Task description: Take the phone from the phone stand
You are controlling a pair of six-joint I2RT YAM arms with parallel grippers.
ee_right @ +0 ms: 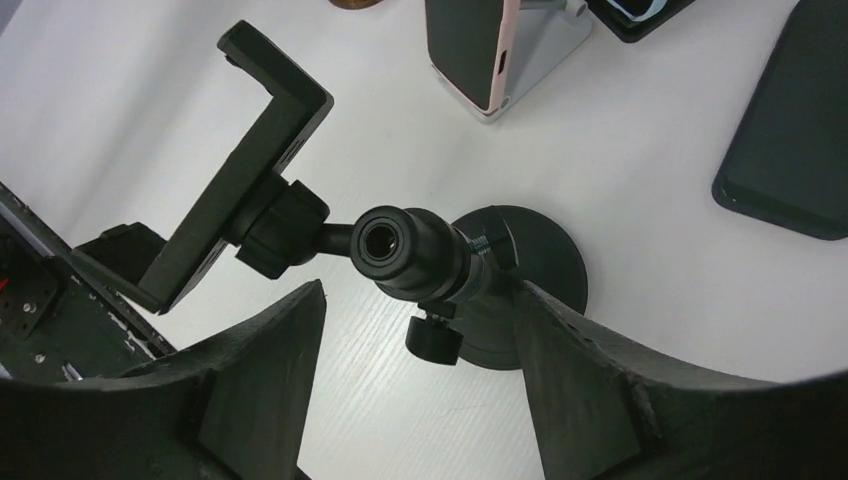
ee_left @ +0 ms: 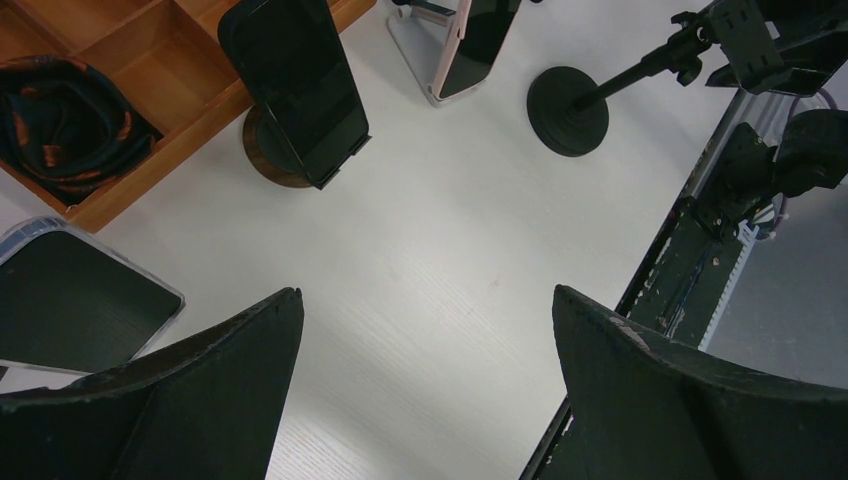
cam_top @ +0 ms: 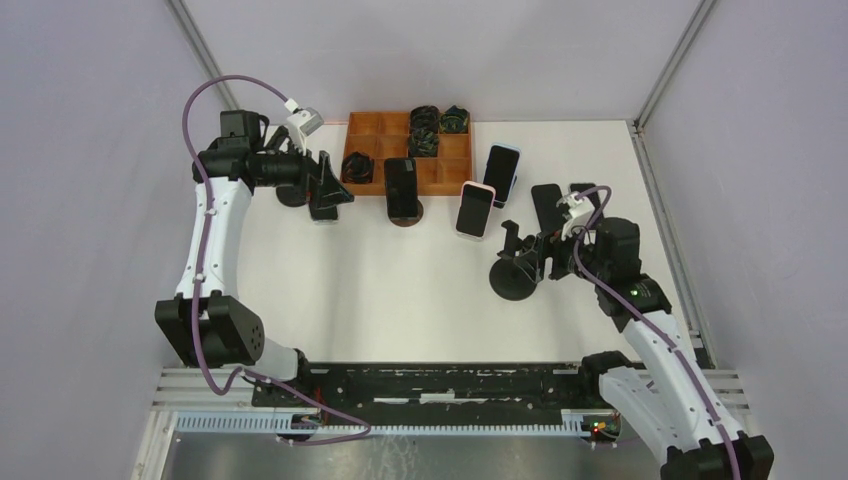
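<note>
A black phone stand with a round base (cam_top: 515, 281) stands at the right, and its clamp (ee_right: 250, 170) holds nothing. A black phone (cam_top: 546, 206) lies flat on the table just behind it, also showing in the right wrist view (ee_right: 790, 140). My right gripper (ee_right: 420, 290) is open, its fingers on either side of the stand's pole (ee_right: 410, 245) without touching it. My left gripper (ee_left: 427, 292) is open and empty over bare table at the far left (cam_top: 335, 200), beside a phone in a clear case (ee_left: 70, 300).
A black phone leans on a round wooden stand (cam_top: 402, 188). A pink phone (cam_top: 475, 210) sits on a silver stand and a blue phone (cam_top: 500, 172) on another. A wooden compartment tray (cam_top: 365, 128) with coiled straps is at the back.
</note>
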